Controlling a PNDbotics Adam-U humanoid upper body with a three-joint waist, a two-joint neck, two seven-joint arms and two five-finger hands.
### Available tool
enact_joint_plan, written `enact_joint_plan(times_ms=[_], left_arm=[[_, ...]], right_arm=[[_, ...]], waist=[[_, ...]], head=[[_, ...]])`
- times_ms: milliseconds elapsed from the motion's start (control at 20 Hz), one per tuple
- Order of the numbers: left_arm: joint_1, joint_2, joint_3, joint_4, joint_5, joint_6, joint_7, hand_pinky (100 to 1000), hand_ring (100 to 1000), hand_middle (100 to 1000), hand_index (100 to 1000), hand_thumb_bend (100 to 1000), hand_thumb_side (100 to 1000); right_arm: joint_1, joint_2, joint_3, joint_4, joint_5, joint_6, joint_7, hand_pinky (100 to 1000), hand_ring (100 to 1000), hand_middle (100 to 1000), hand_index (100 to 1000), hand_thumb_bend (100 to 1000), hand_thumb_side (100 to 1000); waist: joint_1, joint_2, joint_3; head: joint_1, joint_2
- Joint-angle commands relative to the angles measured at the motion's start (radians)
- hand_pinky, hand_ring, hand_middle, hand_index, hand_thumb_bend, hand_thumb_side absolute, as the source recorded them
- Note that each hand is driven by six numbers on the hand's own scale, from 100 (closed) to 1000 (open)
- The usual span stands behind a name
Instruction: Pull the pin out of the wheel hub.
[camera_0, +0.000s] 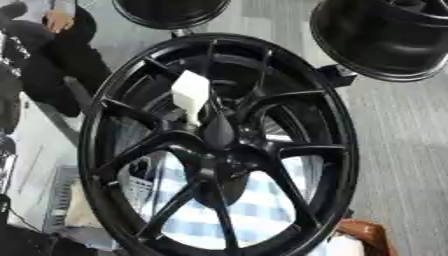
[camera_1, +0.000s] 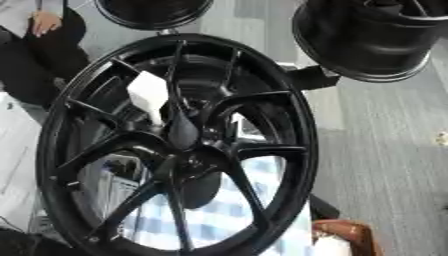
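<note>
A large black wheel rim (camera_0: 341, 150) lies flat and fills most of both views, its spokes meeting at the hub (camera_0: 214, 160). A white cube-shaped piece (camera_0: 191, 95) on a narrow stem sits in front of the upper spokes. Just under it is a dark teardrop-shaped part (camera_0: 219, 131). I cannot tell which of these is the pin. Neither of my hands shows in either view.
Two more black rims hang above, one at top centre (camera_0: 171, 12) and one at top right (camera_0: 381, 37). A blue-and-white checked cloth (camera_0: 254, 205) shows through the spokes. A brown object (camera_1: 346, 235) lies at the bottom right on the grey floor (camera_0: 402, 150). A person sits at the upper left.
</note>
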Motion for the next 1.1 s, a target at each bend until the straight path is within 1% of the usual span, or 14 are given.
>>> enact_joint_plan(times_ms=[50, 100, 200, 250, 450, 500, 550, 650, 750, 800, 850, 950, 1100], left_arm=[[-0.004, 0.015, 0.009, -0.021, -0.001, -0.005, -0.001, 923, 726, 614, 841, 100, 739], [-0.004, 0.015, 0.009, -0.021, -0.001, -0.004, -0.001, 923, 727, 614, 842, 100, 738], [-0.005, 0.016, 0.009, -0.021, -0.001, -0.005, -0.001, 923, 727, 614, 842, 100, 738], [-0.005, 0.016, 0.009, -0.022, -0.001, -0.005, -0.001, 923, 727, 614, 842, 100, 738], [-0.006, 0.016, 0.008, -0.022, 0.0, -0.005, -0.003, 924, 727, 615, 841, 100, 738], [-0.006, 0.016, 0.008, -0.022, 0.0, -0.005, -0.003, 923, 727, 615, 841, 100, 737], [-0.006, 0.016, 0.008, -0.022, 0.0, -0.005, -0.003, 924, 727, 615, 841, 100, 737], [-0.006, 0.017, 0.008, -0.023, 0.0, -0.005, -0.003, 924, 727, 615, 841, 100, 735], [-0.008, 0.018, 0.007, -0.024, 0.001, -0.006, -0.004, 924, 727, 615, 841, 100, 735], [-0.008, 0.018, 0.007, -0.024, 0.001, -0.006, -0.004, 924, 727, 615, 841, 100, 734], [-0.008, 0.018, 0.007, -0.024, 0.001, -0.006, -0.003, 923, 727, 615, 841, 100, 734], [-0.008, 0.019, 0.006, -0.025, 0.002, -0.006, -0.004, 923, 728, 615, 841, 100, 733], [-0.01, 0.021, 0.006, -0.027, 0.001, -0.007, -0.003, 923, 727, 615, 840, 100, 731]], right_arm=[[0.003, -0.01, -0.034, 0.015, 0.002, -0.014, 0.004, 919, 953, 857, 868, 173, 319], [0.005, -0.006, -0.037, 0.017, -0.003, -0.015, -0.003, 919, 952, 855, 867, 181, 275], [0.01, 0.0, -0.042, 0.023, -0.014, -0.014, -0.018, 918, 950, 853, 865, 196, 309], [0.012, 0.003, -0.045, 0.026, -0.016, -0.01, -0.027, 917, 949, 852, 863, 208, 344], [0.017, 0.012, -0.045, 0.034, -0.014, 0.004, -0.048, 913, 937, 838, 856, 174, 316], [0.017, 0.014, -0.045, 0.033, -0.015, 0.006, -0.053, 910, 925, 823, 849, 146, 300], [0.017, 0.016, -0.047, 0.032, -0.016, 0.01, -0.062, 905, 905, 800, 839, 100, 261], [0.015, 0.02, -0.049, 0.027, -0.021, 0.027, -0.093, 902, 883, 780, 829, 100, 234], [0.015, 0.025, -0.047, 0.015, -0.04, 0.035, -0.126, 901, 874, 771, 824, 100, 265], [0.015, 0.027, -0.045, 0.008, -0.051, 0.036, -0.14, 900, 870, 765, 821, 100, 270], [0.016, 0.029, -0.044, 0.001, -0.062, 0.036, -0.153, 900, 867, 761, 819, 100, 254], [0.017, 0.032, -0.041, -0.011, -0.086, 0.036, -0.174, 899, 864, 756, 813, 100, 267], [0.018, 0.034, -0.036, -0.025, -0.117, 0.033, -0.188, 900, 866, 754, 808, 100, 251]], waist=[[0.002, -0.016, -0.002], [0.002, -0.016, -0.003], [0.003, -0.016, -0.004], [0.003, -0.016, -0.004], [0.004, -0.017, -0.004], [0.004, -0.017, -0.005], [0.005, -0.017, -0.005], [0.005, -0.018, -0.005], [0.006, -0.018, -0.005], [0.006, -0.018, -0.006], [0.007, -0.018, -0.006], [0.008, -0.019, -0.005], [0.009, -0.019, -0.006]], head=[[0.004, 0.005], [0.004, 0.005], [0.004, 0.005], [0.003, 0.005], [0.001, 0.005], [0.001, 0.005], [0.001, 0.005], [0.0, 0.005], [-0.001, 0.005], [-0.001, 0.005], [-0.001, 0.005], [-0.002, 0.005], [-0.001, 0.005]])
